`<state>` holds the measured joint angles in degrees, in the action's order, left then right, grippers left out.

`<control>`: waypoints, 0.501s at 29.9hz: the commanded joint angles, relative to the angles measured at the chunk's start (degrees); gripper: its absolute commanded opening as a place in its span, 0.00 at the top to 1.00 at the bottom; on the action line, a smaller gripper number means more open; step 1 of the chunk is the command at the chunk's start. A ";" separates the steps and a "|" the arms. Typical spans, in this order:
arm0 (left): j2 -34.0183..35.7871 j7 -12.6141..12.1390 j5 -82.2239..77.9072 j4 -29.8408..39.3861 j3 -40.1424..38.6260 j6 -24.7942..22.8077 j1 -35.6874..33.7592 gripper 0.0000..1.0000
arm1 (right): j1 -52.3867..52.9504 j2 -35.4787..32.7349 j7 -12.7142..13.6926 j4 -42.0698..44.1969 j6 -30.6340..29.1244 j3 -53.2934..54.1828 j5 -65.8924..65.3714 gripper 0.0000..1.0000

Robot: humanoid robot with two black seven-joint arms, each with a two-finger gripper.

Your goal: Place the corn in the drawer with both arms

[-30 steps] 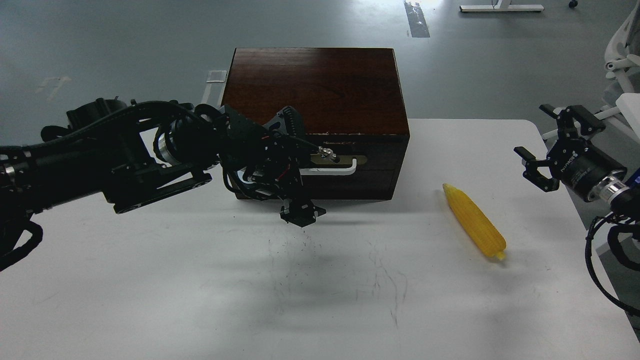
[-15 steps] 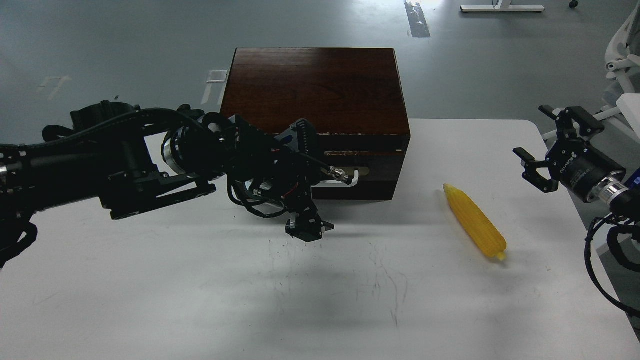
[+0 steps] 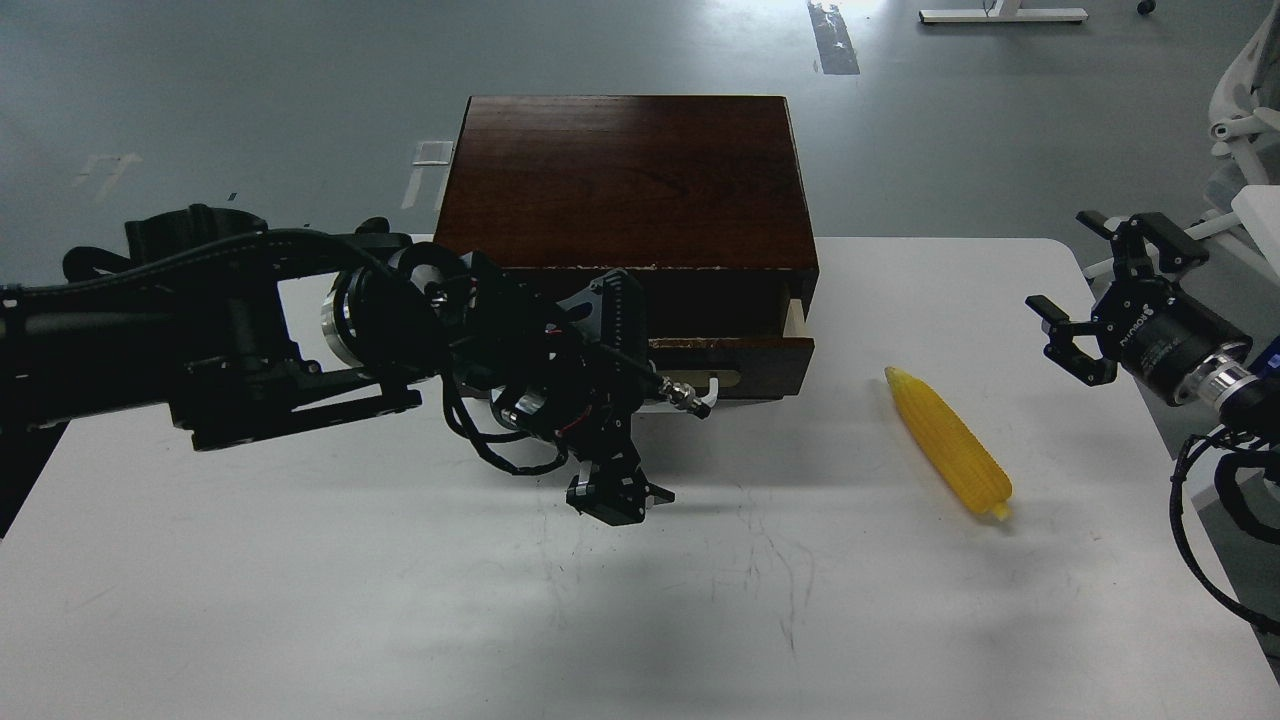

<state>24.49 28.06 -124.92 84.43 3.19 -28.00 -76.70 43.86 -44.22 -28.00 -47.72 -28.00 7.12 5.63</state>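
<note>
Corn (image 3: 948,442) lies flat on the white table (image 3: 300,600), right of the wooden box (image 3: 625,180) and well apart from it, running diagonally: tapered tip toward the far left, blunt stub end toward the near right. Nothing touches it. Drawer (image 3: 745,362) stands partly pulled out of the box's near face; dark gap visible above its chipped top edge, a strip of pale wood side showing at the right corner. White bar handle (image 3: 708,392) on its beige oval plate mostly hidden behind the left arm; only the right end shows. Left gripper (image 3: 640,385) sits right at the handle, body dark and tangled with cables, fingers not separable from one another; cannot tell whether it clamps the bar or how wide it stands. A small black clawed fingertip hangs below it, well above the tabletop. Left arm (image 3: 200,330) reaches in from the left edge, high over the table, silver wrist ring visible. Right gripper (image 3: 1085,290) hovers off the table's right edge, well apart from the corn and higher than it, fingers spread wide with clear space between them, holding nothing; white lettering on its body, silver ring behind. Tabletop shows fine dark scratch marks near centre. Grey floor beyond the box; white chair frame (image 3: 1240,100) at far right.
</note>
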 commanded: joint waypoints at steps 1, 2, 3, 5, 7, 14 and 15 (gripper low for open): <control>0.48 -0.06 -0.08 0.91 -0.03 0.00 -0.03 0.01 | 0.00 -0.17 0.00 -0.09 0.00 0.00 0.00 0.00; 0.48 -0.06 -0.08 0.91 -0.03 0.00 -0.03 0.01 | 0.09 -0.26 0.00 -0.09 0.00 0.00 0.00 0.00; 0.48 -0.06 -0.08 0.83 -0.03 0.00 -0.21 0.01 | 0.09 -0.26 0.00 -0.09 0.00 0.08 0.00 0.00; 0.39 -0.06 -0.08 0.65 -0.03 0.00 -0.73 0.01 | 0.09 -0.26 0.00 -0.09 0.00 0.00 0.00 0.00; 0.39 -0.06 -0.08 0.39 -0.03 0.00 -0.91 0.01 | 0.09 -0.26 0.00 -0.09 0.00 0.08 0.00 0.00; 0.56 -0.06 -0.08 0.56 -0.11 0.00 -1.79 0.01 | 0.09 -0.61 0.00 -0.18 0.00 0.08 0.00 0.00; 0.91 -0.06 -0.08 1.00 -0.29 0.00 -2.23 0.01 | 0.09 -0.61 0.00 -0.18 0.00 0.08 0.00 0.00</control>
<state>24.90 28.00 -125.00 84.75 3.15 -28.00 -78.25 43.95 -44.81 -28.00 -47.91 -28.00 7.20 5.63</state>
